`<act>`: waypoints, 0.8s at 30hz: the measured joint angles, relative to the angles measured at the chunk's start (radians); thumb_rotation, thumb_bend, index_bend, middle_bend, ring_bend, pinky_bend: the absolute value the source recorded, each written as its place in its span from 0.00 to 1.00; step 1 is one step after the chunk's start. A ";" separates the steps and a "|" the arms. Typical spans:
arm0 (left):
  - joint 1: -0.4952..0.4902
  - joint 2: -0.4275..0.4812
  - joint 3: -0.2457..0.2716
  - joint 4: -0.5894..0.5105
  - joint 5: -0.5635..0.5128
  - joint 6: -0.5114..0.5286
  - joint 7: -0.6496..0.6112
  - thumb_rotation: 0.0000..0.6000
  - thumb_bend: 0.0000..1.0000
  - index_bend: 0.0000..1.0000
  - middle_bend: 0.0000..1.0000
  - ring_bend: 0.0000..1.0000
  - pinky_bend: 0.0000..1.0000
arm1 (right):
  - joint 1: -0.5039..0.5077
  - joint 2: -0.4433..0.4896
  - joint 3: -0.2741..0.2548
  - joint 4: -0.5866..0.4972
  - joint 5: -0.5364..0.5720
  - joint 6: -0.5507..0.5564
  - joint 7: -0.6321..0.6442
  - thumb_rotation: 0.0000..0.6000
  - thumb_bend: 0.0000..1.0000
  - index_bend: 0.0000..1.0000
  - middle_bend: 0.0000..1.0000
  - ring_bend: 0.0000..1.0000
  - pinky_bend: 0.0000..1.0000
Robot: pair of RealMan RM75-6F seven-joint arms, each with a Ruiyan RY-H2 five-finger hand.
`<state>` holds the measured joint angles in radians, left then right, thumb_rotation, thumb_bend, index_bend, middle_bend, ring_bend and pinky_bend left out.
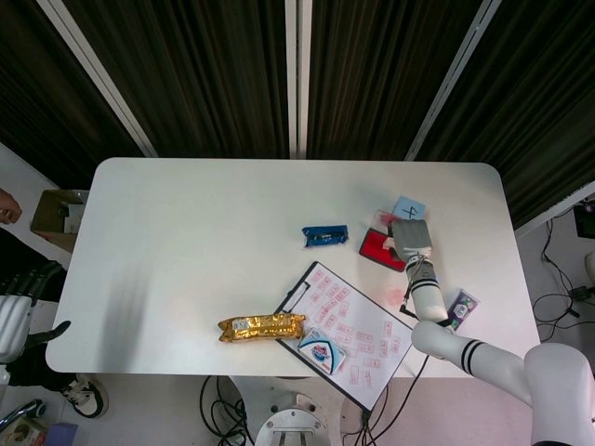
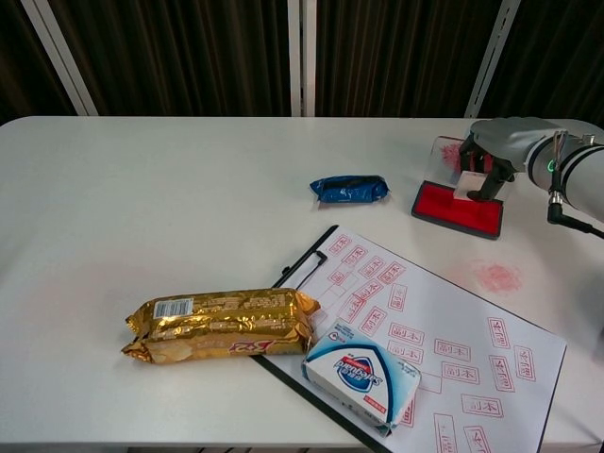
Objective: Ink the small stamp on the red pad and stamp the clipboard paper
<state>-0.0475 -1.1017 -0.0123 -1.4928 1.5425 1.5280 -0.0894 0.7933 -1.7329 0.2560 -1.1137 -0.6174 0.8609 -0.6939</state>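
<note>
My right hand (image 2: 489, 160) pinching the small stamp (image 2: 469, 185), stamp set on the red pad (image 2: 457, 209) at far right; clipboard paper (image 2: 429, 338) nearer, soap box (image 2: 361, 375) on it; my left hand (image 1: 20, 299) off the table's left edge, grip unclear

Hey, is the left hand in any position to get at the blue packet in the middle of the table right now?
Probably not. The left hand hangs beyond the table's left edge, well away from the blue packet. Nothing lies between them, so the obstacle is distance alone.

A white rounded table (image 2: 142, 170) carries a blue wrapped packet (image 2: 350, 189), a gold foil snack pack (image 2: 222, 324), a black clipboard (image 2: 288, 276) and a red ink pad (image 2: 456, 209).
</note>
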 measured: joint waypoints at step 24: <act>0.004 0.007 -0.003 -0.007 0.000 0.008 0.002 1.00 0.00 0.18 0.17 0.16 0.25 | -0.003 -0.007 -0.021 0.014 -0.068 0.026 0.067 1.00 0.39 0.88 0.75 0.74 0.91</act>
<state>-0.0436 -1.0945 -0.0149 -1.4995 1.5425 1.5364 -0.0878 0.7905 -1.7399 0.2346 -1.0999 -0.6858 0.8869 -0.6267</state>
